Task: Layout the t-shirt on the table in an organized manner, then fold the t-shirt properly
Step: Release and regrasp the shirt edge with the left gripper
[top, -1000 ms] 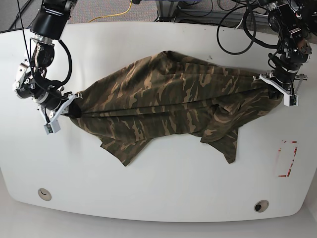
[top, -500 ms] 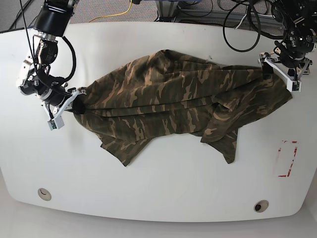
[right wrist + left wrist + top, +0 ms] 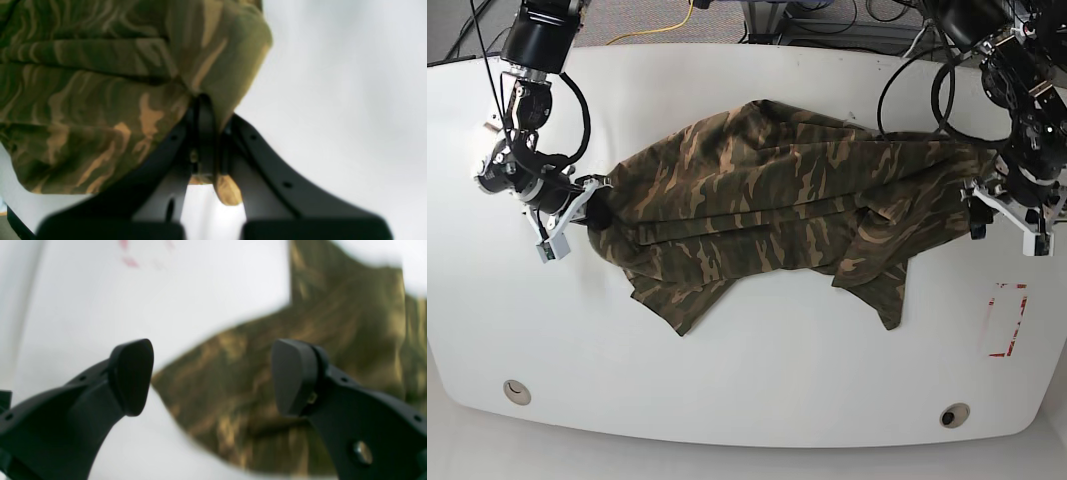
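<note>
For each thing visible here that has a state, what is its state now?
t-shirt: crumpled, not laid flat, one end pinched.
left claw: open, holding nothing, above the cloth edge.
right claw: shut on the t-shirt.
table: bears the shirt.

Illumination is bright and even, with soft glare on the glossy table (image 3: 747, 380). The base view is sharp. Both wrist views are soft: cloth of the t-shirt (image 3: 267, 400) beyond the left gripper (image 3: 213, 376) is smeared, and the right gripper's dark fingers pinch the fabric.
</note>
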Action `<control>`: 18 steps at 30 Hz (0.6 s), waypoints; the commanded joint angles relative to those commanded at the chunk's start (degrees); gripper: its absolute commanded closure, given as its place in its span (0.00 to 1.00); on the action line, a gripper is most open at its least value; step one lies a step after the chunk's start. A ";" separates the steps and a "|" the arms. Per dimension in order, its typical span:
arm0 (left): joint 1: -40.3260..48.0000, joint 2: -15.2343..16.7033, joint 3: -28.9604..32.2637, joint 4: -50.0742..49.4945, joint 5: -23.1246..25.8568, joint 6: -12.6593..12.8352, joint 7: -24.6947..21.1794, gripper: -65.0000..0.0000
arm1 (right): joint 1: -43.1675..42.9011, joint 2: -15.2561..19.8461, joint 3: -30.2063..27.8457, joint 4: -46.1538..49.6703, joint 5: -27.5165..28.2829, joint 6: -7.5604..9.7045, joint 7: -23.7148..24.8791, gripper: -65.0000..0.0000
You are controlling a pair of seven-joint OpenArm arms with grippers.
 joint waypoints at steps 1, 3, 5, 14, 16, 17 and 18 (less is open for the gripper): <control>-0.97 0.00 0.00 -1.58 0.70 0.09 0.00 0.20 | 0.00 0.00 -0.26 0.09 0.00 -0.09 0.00 1.00; -2.29 -0.09 -0.35 -4.31 2.64 0.26 0.00 0.20 | 0.00 -0.09 -0.79 0.09 0.00 -0.18 0.00 1.00; -2.99 -1.05 -0.44 -7.21 5.27 0.26 -0.18 0.20 | 0.00 -0.09 -0.88 0.09 0.00 -0.26 0.00 1.00; -1.05 -3.52 -2.11 -16.53 7.38 0.18 -5.89 0.20 | 0.09 -0.09 -0.88 0.09 0.00 -0.26 0.09 1.00; -0.18 -3.60 -3.87 -16.62 7.38 0.18 -6.24 0.20 | 0.00 -0.09 -0.88 0.09 0.00 -0.26 0.09 1.00; 0.00 -3.60 -4.66 -16.62 7.38 0.18 -6.24 0.20 | 0.00 -0.09 -0.88 0.09 0.00 -0.26 0.09 1.00; 0.26 -3.60 -5.36 -16.62 7.38 0.18 -6.24 0.20 | 0.00 -0.09 -0.88 -0.09 0.00 -0.26 0.09 1.00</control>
